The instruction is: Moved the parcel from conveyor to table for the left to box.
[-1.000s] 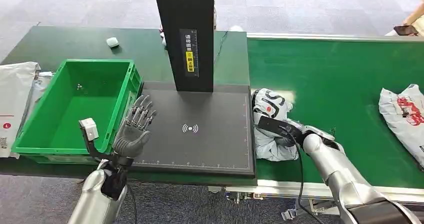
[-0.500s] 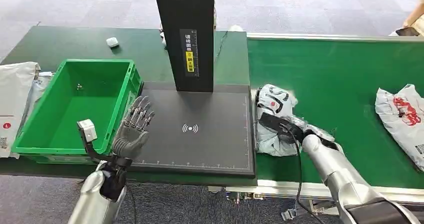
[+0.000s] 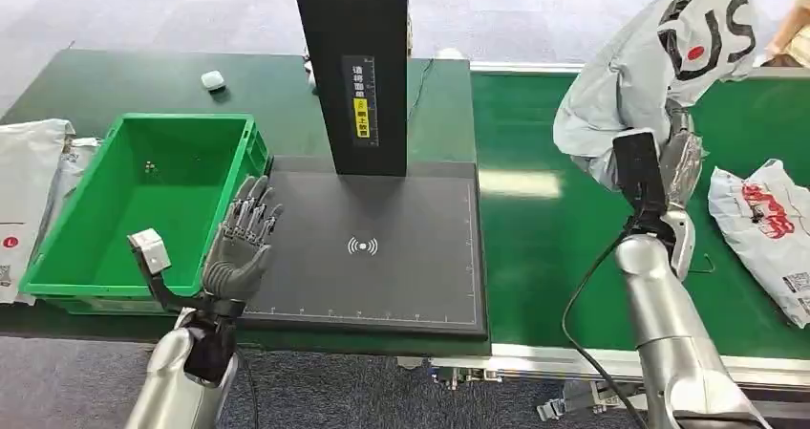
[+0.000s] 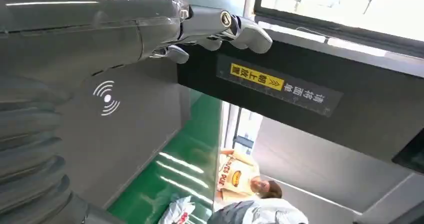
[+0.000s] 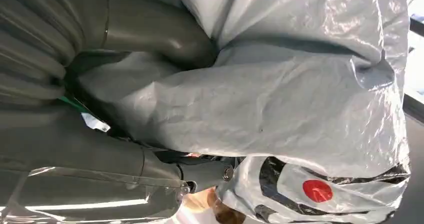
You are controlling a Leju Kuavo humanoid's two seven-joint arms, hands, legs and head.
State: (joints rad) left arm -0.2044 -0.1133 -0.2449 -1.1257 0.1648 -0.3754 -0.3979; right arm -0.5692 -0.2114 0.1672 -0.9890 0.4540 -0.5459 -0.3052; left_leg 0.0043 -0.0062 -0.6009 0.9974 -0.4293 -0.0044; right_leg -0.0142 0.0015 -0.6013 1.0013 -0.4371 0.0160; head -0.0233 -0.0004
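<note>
We count two grey parcels on the conveyor side. One, the parcel with a black logo and red dot, is lifted clear above the green conveyor — the right robot hand grasps it from beneath, its fingers pressed into the crumpled plastic. The second parcel lies flat on the belt at far right. One black scanner pad sits between conveyor and one green bin on the counter. The left robot hand hovers at the pad's left edge, fingers spread and released — holding nothing. A black post rises behind the pad. White mailers lie left of the bin.
</note>
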